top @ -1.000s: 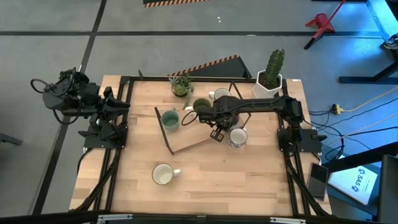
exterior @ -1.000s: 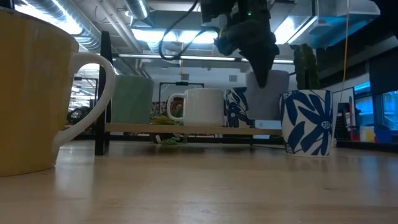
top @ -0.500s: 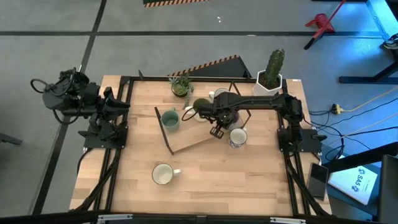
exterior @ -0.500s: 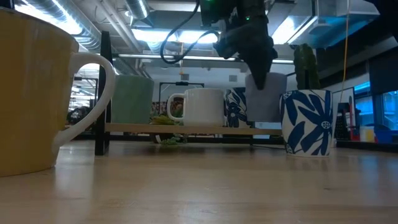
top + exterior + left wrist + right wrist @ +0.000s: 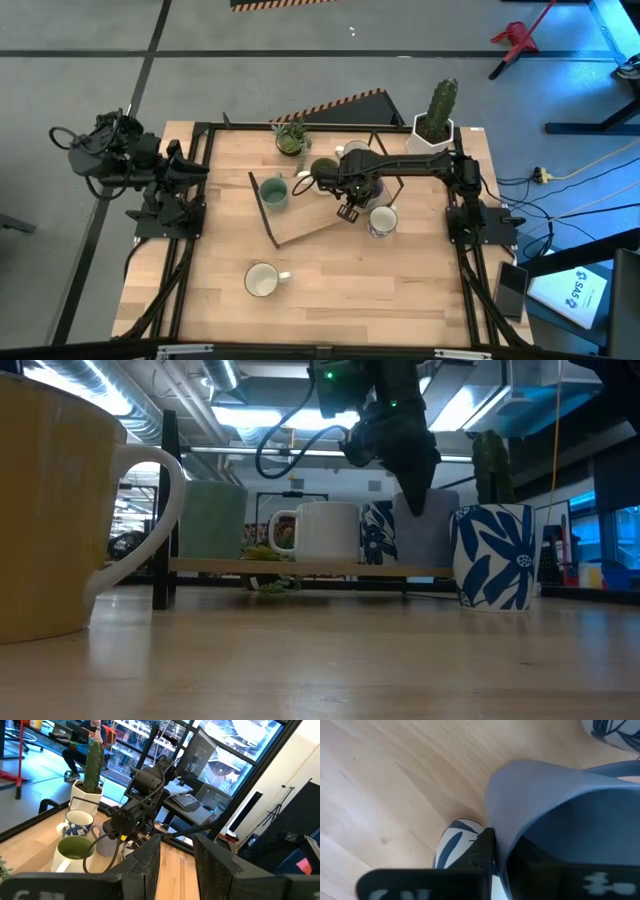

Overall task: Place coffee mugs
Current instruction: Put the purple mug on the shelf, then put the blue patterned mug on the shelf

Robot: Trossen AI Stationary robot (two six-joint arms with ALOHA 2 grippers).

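Mugs are scattered over the pale wooden table (image 5: 330,290), most of them clustered at a low wooden shelf board (image 5: 310,228) set on a dark frame near the middle. A teal-green ceramic mug (image 5: 272,191) sits at the left end of that board, with an olive-green mug (image 5: 322,170) further along beside a blue-patterned white mug (image 5: 322,532). Just off the board's right end stands a white mug with a dark blue leaf pattern (image 5: 382,221), and a yellow mug (image 5: 262,281) sits alone, well apart, toward the near edge.

From where I stand, the right gripper (image 5: 350,208) reaches in over the board's right end, its fingers clamped on the rim of a lavender ceramic mug (image 5: 560,815), which stands on the board by the patterned mug. The left gripper (image 5: 175,857) rests off the table's left edge, its fingers held a narrow way apart with nothing between them.

Behind, a tall green cactus in a white hexagonal pot (image 5: 436,118) and a small leafy potted plant (image 5: 291,137) stand along the far edge.
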